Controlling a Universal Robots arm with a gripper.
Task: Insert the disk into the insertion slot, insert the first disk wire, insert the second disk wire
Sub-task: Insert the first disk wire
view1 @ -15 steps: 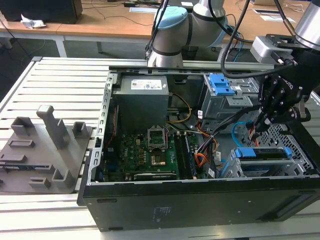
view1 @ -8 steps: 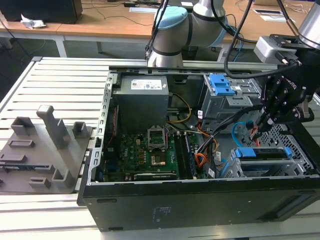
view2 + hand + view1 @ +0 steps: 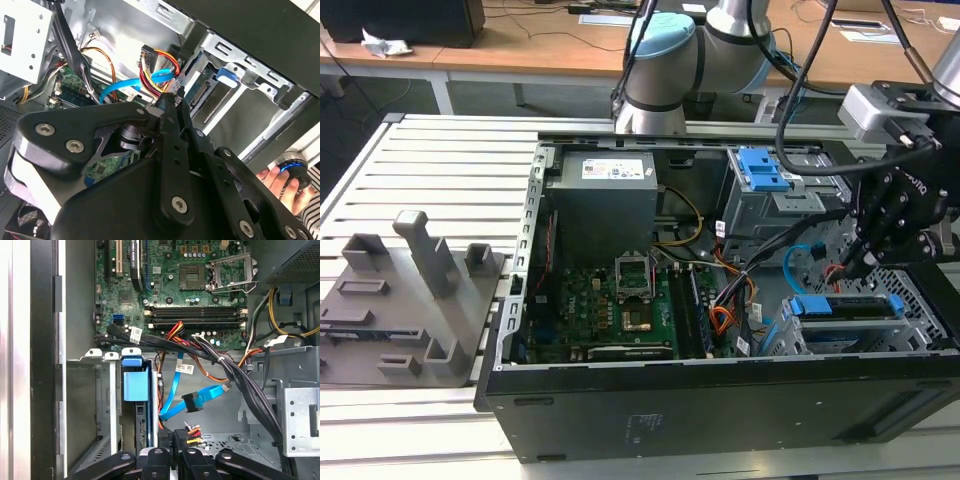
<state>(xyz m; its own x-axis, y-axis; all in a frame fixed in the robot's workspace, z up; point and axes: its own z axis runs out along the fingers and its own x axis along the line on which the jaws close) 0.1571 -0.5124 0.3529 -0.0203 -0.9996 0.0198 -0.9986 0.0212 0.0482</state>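
My gripper (image 3: 177,441) is clenched. In the first wrist view its two black fingers (image 3: 165,446) pinch the black plug at the end of the first disk wire (image 3: 194,431), and the red, orange, yellow and black strands fan out just past the fingertips. In the second wrist view the same bundle (image 3: 152,75) rises right off the closed tips (image 3: 171,100).

Just beyond the held plug hangs the second disk wire (image 3: 175,390). Its light-blue ribbon is bent in a loop, and its own black plug hangs loose in the air, near my fingers but not touching them. In the exterior view this cable (image 3: 798,258) curls just beside the gripper (image 3: 860,265).

The disk (image 3: 135,386) sits close alongside the fingertips, already seated in the insertion slot (image 3: 102,405), with its blue carrier tab showing at the cage mouth. In the exterior view the disk (image 3: 845,305) lies directly under the gripper, framed by the perforated grey cage (image 3: 925,315).

Farther out from the fingers, a thick run of black cables crosses toward the motherboard (image 3: 190,290). In the exterior view the taller grey bay with the blue latch (image 3: 760,170) stands behind the gripper.

At the far edge of the second wrist view, outside the case, a person's hand (image 3: 272,177) holds a round object with a blue ring.
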